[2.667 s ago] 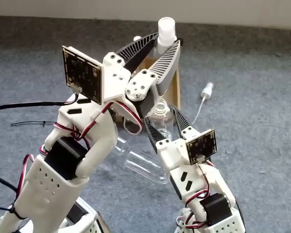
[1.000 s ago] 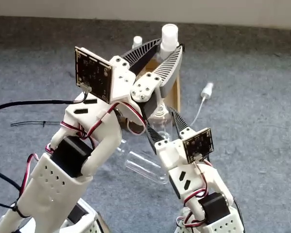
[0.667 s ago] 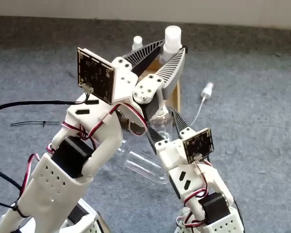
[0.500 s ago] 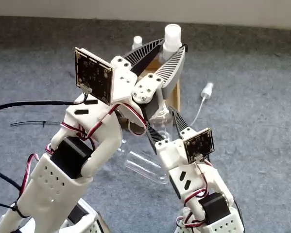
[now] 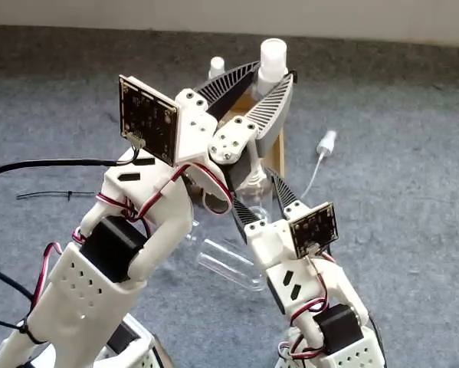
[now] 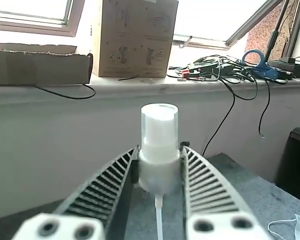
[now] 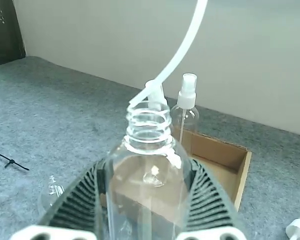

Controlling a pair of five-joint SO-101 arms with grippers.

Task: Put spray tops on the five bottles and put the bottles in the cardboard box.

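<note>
My left pincer [image 5: 271,73] is raised high and is closed on a white spray top [image 6: 160,125]. Its two fingers press the collar of the top from both sides, and the thin tube [image 7: 182,42] hangs down from it. Below this pincer and a little nearer to my base, an uncapped clear bottle [image 5: 229,264] lies on its side on the grey carpet [image 5: 413,230]. My right pincer [image 7: 147,167] stands under the left one and grips another clear bottle [image 7: 148,150] by its shoulders, upright, with the threaded mouth open. The end of the tube curves down to the rim of this mouth, but I cannot tell if it is inside. Just behind the right pincer is the cardboard box [image 7: 225,150], and a capped bottle [image 7: 187,107] stands in it. To the right of this pincer, a loose spray top [image 5: 326,142] lies on the carpet with its tube.
</note>
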